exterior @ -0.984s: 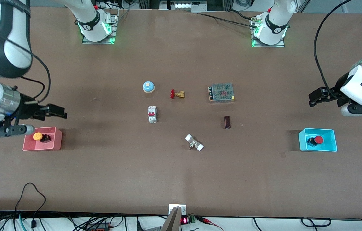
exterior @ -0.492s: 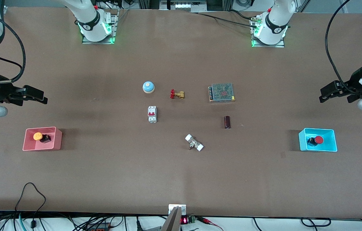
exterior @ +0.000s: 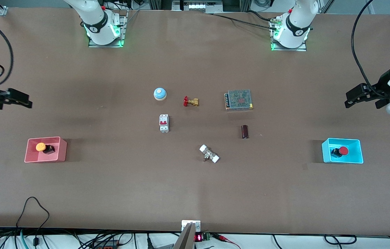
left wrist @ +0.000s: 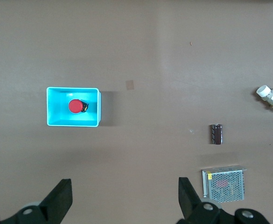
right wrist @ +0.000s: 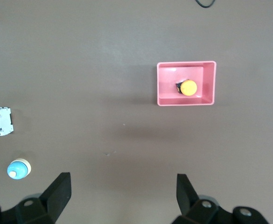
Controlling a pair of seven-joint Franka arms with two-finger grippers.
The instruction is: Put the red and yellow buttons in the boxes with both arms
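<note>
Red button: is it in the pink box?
No, the red button lies in the cyan box, while the pink box holds the yellow button.

You look down from high across the table (exterior: 195,193), facing both arm bases. Each wrist camera looks straight down from well above. The left wrist view shares the cyan box (left wrist: 73,107) and power supply (left wrist: 223,184) with the front; the right shares the pink box (right wrist: 186,83), probably the bell (right wrist: 18,169).

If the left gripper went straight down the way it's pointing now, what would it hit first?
Probably bare table. The open left gripper points down at brown tabletop between the cyan box and the power supply, from well above.
</note>
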